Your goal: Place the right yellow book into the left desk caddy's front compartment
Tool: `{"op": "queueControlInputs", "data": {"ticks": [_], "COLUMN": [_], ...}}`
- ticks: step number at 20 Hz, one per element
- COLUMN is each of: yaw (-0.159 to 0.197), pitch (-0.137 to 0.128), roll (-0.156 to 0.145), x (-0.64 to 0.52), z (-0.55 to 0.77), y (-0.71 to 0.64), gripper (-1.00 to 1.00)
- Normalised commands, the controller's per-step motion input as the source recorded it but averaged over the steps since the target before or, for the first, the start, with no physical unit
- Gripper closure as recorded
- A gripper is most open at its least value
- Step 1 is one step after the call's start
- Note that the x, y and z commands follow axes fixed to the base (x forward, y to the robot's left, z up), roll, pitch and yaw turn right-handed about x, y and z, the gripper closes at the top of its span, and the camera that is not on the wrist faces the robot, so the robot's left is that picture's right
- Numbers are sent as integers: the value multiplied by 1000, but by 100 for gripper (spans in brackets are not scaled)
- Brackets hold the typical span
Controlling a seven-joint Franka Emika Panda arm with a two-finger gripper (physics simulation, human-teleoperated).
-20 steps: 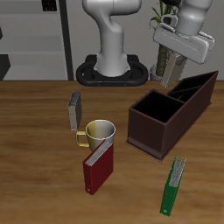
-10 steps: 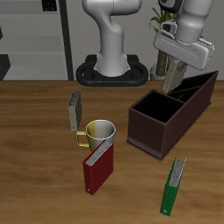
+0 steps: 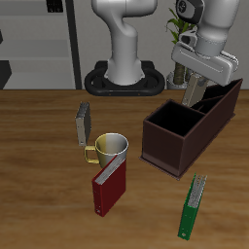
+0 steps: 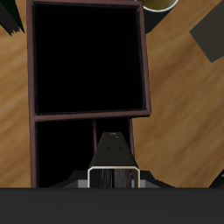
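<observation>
1. The pincer (image 3: 198, 94) hangs over the left desk caddy (image 3: 175, 136), pinching the right yellow book (image 3: 195, 92), a grey-and-olive sliver angled down into a narrow section (the wrist view shows its edge (image 4: 112, 149) between dark walls).
2. Progress, as I judge it: pickup and carry are done; lowering into the right compartment and release remain. I cannot tell whether this section is the front one.
3. On the tabletop (image 3: 39, 175) stand a darker grey-yellow book (image 3: 83, 124), a mug (image 3: 108, 149), a red book (image 3: 108, 187) and a green book (image 3: 194, 205).
4. No legible writing or brand anywhere.
</observation>
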Motion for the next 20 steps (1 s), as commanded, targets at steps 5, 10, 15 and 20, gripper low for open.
{"op": "queueControlInputs", "data": {"ticks": [5, 10, 15, 20], "yaw": [-4, -7, -7, -8], "pitch": [20, 38, 18, 30], "roll": [-10, -14, -7, -8], "x": [39, 75, 27, 9], "z": [-141, -203, -115, -153], "y": [-52, -87, -66, -70], "gripper": [100, 100, 100, 100]}}
